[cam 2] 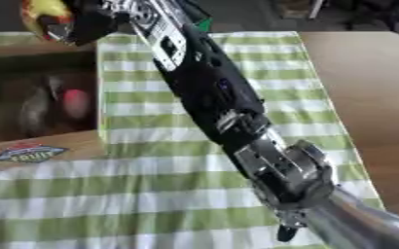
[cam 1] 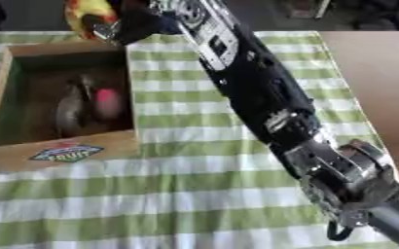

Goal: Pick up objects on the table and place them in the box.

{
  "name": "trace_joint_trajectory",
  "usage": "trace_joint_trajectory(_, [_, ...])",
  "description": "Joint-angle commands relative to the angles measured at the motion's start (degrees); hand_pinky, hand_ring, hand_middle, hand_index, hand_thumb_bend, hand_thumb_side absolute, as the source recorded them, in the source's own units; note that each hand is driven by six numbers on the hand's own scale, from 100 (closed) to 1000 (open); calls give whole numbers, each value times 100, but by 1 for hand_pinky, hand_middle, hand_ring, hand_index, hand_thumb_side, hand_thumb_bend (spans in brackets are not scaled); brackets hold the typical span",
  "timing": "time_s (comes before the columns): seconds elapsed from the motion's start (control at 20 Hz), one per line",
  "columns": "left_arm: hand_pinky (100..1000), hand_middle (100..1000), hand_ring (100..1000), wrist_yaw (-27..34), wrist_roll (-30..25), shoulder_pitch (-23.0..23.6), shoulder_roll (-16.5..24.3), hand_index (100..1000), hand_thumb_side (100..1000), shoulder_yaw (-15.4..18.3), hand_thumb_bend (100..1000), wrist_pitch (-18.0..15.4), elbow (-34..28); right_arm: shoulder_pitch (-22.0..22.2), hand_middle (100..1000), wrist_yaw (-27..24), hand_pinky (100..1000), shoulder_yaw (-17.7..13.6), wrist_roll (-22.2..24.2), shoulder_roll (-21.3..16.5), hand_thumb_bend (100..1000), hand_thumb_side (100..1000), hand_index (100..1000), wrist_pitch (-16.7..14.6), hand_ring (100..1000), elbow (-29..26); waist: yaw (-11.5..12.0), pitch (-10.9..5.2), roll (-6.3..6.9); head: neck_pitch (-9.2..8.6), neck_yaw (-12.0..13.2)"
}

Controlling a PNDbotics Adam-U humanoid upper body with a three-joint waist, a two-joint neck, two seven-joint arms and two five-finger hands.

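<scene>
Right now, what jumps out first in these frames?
The right arm cuts diagonally across the picture from lower right to the top. Its hand holds a yellow and red object above the far edge of the box. The box sits at left on a green striped cloth, with dark and pink things inside.

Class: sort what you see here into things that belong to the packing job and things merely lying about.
Job:
- wooden box
- yellow-and-red object in the right hand
- grey and pink items inside the box

Lying about:
- green-and-white striped cloth
- bare wooden table
</scene>
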Motion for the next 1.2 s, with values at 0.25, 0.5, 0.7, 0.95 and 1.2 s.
trace_joint_trajectory(0.25, [629, 691, 744, 23, -46, -93, 106, 742, 985, -28, 100, 24, -123, -188, 308, 459, 640, -70, -188, 261, 100, 429, 555, -53, 615, 381, 144, -34, -38, -93, -94])
trace_joint_trajectory(0.5, [629, 690, 744, 25, -62, -135, 97, 741, 986, -30, 100, 22, -123, -134, 347, 844, 650, -78, -207, 405, 100, 468, 585, -369, 653, 800, 225, 28, -69, -134, -134])
trace_joint_trajectory(0.7, [630, 690, 744, 28, -67, -166, 89, 741, 987, -31, 100, 23, -123, -80, 399, 1065, 668, -69, -66, 461, 100, 511, 626, -684, 713, 1107, 290, 62, -90, -142, -137])
trace_joint_trajectory(0.95, [630, 690, 744, 25, -85, -194, 93, 741, 988, -38, 100, 21, -123, -150, 485, 1188, 695, -105, 462, 457, 100, 537, 668, -1081, 762, 1352, 355, 104, -128, -162, -169])
trace_joint_trajectory(1.2, [631, 690, 744, 15, -96, -202, 84, 740, 991, -35, 100, 29, -123, -173, 601, 1247, 709, -172, 797, 430, 100, 552, 736, -1227, 785, 1373, 340, 134, -138, -129, -178])
